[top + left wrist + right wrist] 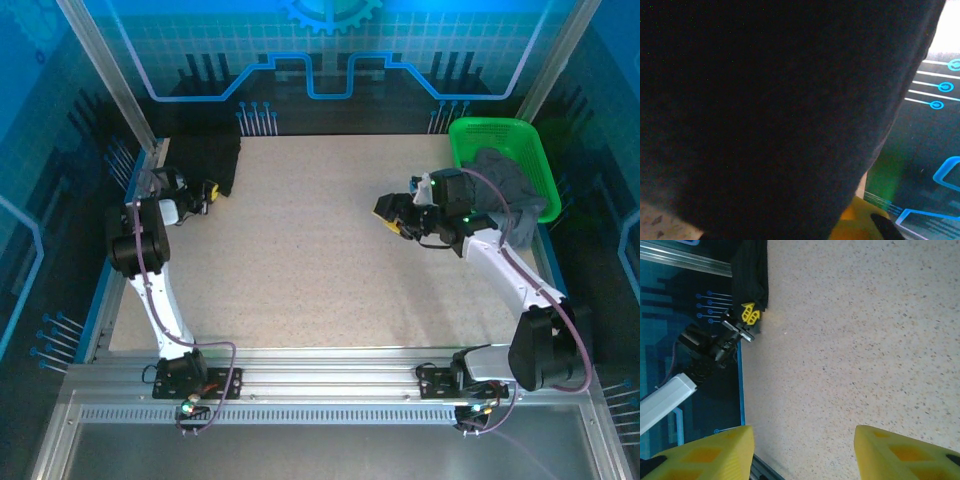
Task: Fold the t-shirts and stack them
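Observation:
A black t-shirt [205,150] lies folded flat in the table's far left corner, a folded strip in the right wrist view [751,270]. My left gripper [207,191] is at its near edge, its yellow jaws [750,314] together on the cloth. In the left wrist view the black t-shirt [765,110] drapes across the lens, with one yellow finger [860,225] showing below it. A grey t-shirt [510,185] lies crumpled in the green basket [490,130]. My right gripper [392,215] hovers open and empty over bare table [802,450], left of the basket.
The speckled table [320,260] stretches between the two arms. A blue rim [741,390] and metal rail mark the table's left side. The basket stands at the far right corner against the enclosure wall.

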Tool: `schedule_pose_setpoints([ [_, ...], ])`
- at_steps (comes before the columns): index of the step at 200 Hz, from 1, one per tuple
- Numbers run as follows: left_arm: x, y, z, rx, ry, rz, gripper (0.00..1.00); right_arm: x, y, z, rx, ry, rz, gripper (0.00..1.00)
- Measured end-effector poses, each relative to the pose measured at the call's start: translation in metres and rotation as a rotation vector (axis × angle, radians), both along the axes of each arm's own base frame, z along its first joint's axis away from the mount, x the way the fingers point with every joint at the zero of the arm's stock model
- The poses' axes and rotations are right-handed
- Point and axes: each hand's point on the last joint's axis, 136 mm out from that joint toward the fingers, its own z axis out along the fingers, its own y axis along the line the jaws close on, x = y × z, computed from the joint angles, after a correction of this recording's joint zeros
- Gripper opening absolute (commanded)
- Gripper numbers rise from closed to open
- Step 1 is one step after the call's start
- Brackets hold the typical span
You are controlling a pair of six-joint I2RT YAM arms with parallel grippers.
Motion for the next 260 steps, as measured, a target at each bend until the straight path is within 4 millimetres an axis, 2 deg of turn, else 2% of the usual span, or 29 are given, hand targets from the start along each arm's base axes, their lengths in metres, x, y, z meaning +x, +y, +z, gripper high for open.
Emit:
schedule_pose_setpoints([
  [8, -0.001, -0.001, 0.001, 0.001, 0.0, -0.005, 0.59, 0.002, 0.002, 0.004, 0.005, -0.011, 0.001, 0.6],
  [11, -0.001, -0.002, 0.002, -0.001, 0.002, -0.007, 0.88, 0.003, 0.002, 0.006, 0.006, -0.016, 0.001, 0.61],
  [13, -0.002, -0.002, 0.002, -0.001, 0.003, -0.007, 0.96, 0.004, 0.002, 0.007, 0.007, -0.019, 0.002, 0.62],
  [15, -0.002, -0.003, 0.003, -0.001, 0.004, -0.008, 0.98, 0.004, 0.002, 0.008, 0.007, -0.021, 0.001, 0.63],
  [24, -0.004, -0.006, 0.011, 0.006, -0.002, -0.014, 0.99, 0.007, 0.002, 0.013, 0.003, -0.035, -0.008, 0.71],
  [29, -0.007, -0.008, 0.018, 0.01, -0.001, -0.015, 0.99, 0.009, 0.001, 0.015, 0.0, -0.037, -0.019, 0.95],
  [32, -0.009, -0.009, 0.022, 0.015, 0.001, -0.017, 0.99, 0.01, 0.001, 0.017, -0.007, -0.048, -0.017, 1.0],
  [53, -0.025, -0.023, 0.074, 0.066, -0.036, -0.022, 0.99, 0.017, -0.004, 0.029, -0.029, -0.085, -0.056, 1.0],
  [81, -0.057, -0.052, 0.183, 0.197, -0.173, -0.026, 0.99, 0.021, -0.007, 0.053, -0.03, -0.149, -0.081, 1.0],
  [95, -0.077, -0.071, 0.226, 0.261, -0.233, -0.038, 0.99, 0.024, -0.007, 0.068, -0.026, -0.186, -0.081, 1.0],
  [109, -0.096, -0.087, 0.25, 0.309, -0.261, -0.047, 0.99, 0.026, -0.006, 0.081, -0.023, -0.22, -0.08, 1.0],
  [123, -0.114, -0.091, 0.257, 0.359, -0.239, -0.032, 0.99, 0.028, -0.007, 0.093, -0.027, -0.253, -0.081, 1.0],
  [139, -0.134, -0.085, 0.253, 0.431, -0.182, 0.012, 0.99, 0.029, -0.011, 0.107, -0.055, -0.283, -0.092, 1.0],
  [161, -0.173, -0.07, 0.24, 0.571, -0.067, 0.103, 0.99, 0.029, -0.025, 0.126, -0.136, -0.337, -0.136, 1.0],
  [179, -0.207, -0.056, 0.229, 0.722, -0.012, 0.147, 0.99, 0.026, -0.05, 0.126, -0.263, -0.361, -0.222, 1.0],
  [190, -0.227, -0.046, 0.218, 0.832, -0.003, 0.143, 0.99, 0.023, -0.068, 0.118, -0.35, -0.379, -0.271, 1.0],
  [207, -0.252, -0.032, 0.191, 1.02, 0.007, 0.097, 0.99, 0.014, -0.099, 0.085, -0.509, -0.396, -0.345, 1.0],
  [218, -0.262, -0.027, 0.167, 1.127, 0.023, 0.041, 0.99, 0.004, -0.119, 0.048, -0.641, -0.382, -0.367, 1.0],
  [244, -0.272, -0.027, 0.101, 1.262, 0.079, -0.116, 0.99, -0.019, -0.154, -0.042, -0.945, -0.304, -0.314, 1.0],
  [260, -0.274, -0.028, 0.069, 1.267, 0.121, -0.188, 0.99, -0.03, -0.167, -0.078, -1.064, -0.263, -0.264, 1.0],
])
